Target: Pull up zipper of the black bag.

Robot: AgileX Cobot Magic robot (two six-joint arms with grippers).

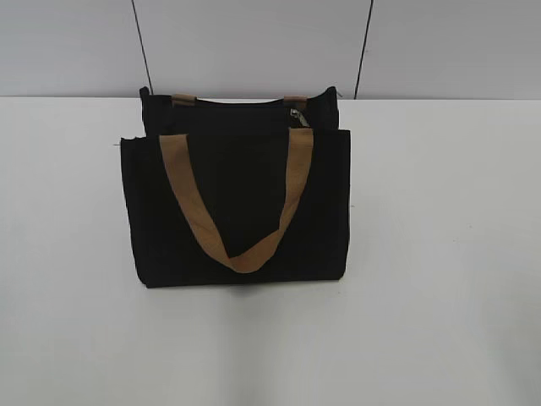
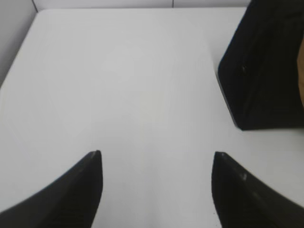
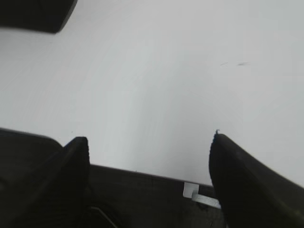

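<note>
Grippers gape wide, holding nothing: left gripper (image 2: pixel 156 156) near the black bag (image 2: pixel 266 61), right gripper (image 3: pixel 149 140) over bare table (image 3: pixel 166 80).

The bag (image 1: pixel 237 211) is matt black cloth, woven-looking and dull, with a slightly frayed corner at its 10 o'clock. Its handles (image 1: pixel 292 182) are tan webbing, flat and matt. At the bag's 1 o'clock the zipper (image 1: pixel 297 117) glints as shiny silver metal. The table (image 1: pixel 439 254) is smooth, white and faintly glossy. The gripper fingers (image 2: pixel 90 190) look like dark matt plastic, as do the other gripper's (image 3: pixel 237 185).
</note>
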